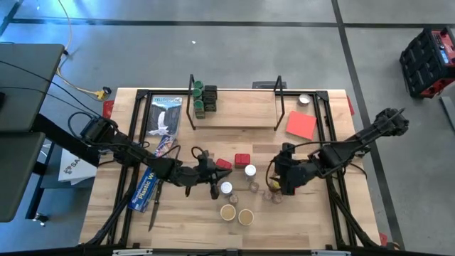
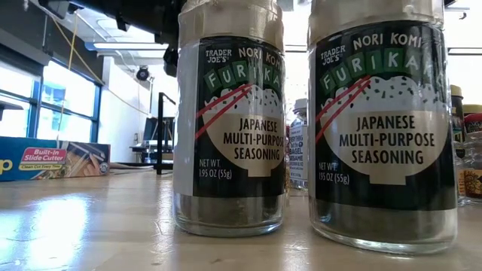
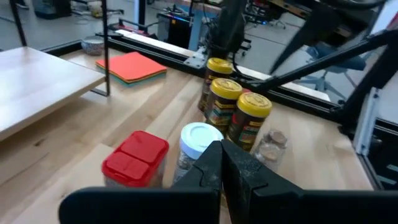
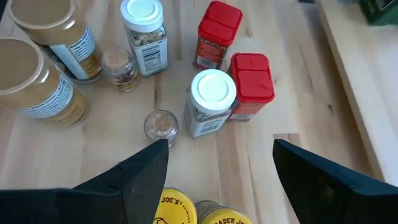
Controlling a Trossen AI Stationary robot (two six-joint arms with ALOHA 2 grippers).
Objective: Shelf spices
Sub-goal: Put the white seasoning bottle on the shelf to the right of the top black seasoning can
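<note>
- Right gripper (image 4: 214, 162) is hanging over the jar cluster at table centre-right, fingers spread wide, gripping nothing.
- Yellow-lidded jars (image 4: 199, 213) are sitting directly under it; a white-lidded jar (image 4: 210, 102) and a red tin (image 4: 252, 84) are standing just beyond the fingertips.
- A tiny clear jar (image 4: 161, 125) is standing beside the white-lidded jar, toward 6 o'clock of it.
- Left gripper (image 1: 211, 173) is hanging over table centre, fingers pinched together, empty.
- Two tan-lidded jars (image 1: 236, 214) are standing at 6 o'clock of the cluster.
- The shelf (image 1: 234, 107) is sitting at the table's 12 o'clock edge, green-lidded jars (image 1: 204, 98) stacked at its 9 o'clock end.
</note>
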